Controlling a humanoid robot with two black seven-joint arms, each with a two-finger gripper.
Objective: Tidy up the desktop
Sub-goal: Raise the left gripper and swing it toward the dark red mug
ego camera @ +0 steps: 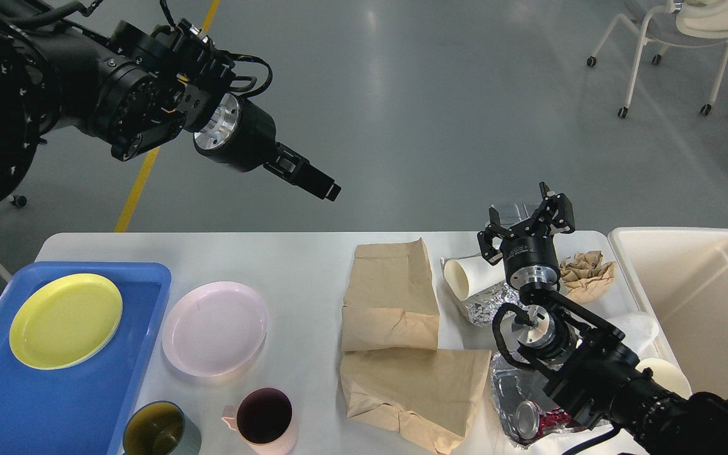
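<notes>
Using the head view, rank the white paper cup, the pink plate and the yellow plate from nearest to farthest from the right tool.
1. White paper cup, lying on its side just left of the right tool.
2. Pink plate, left of centre on the desktop.
3. Yellow plate, far left, in the blue tray.
</notes>
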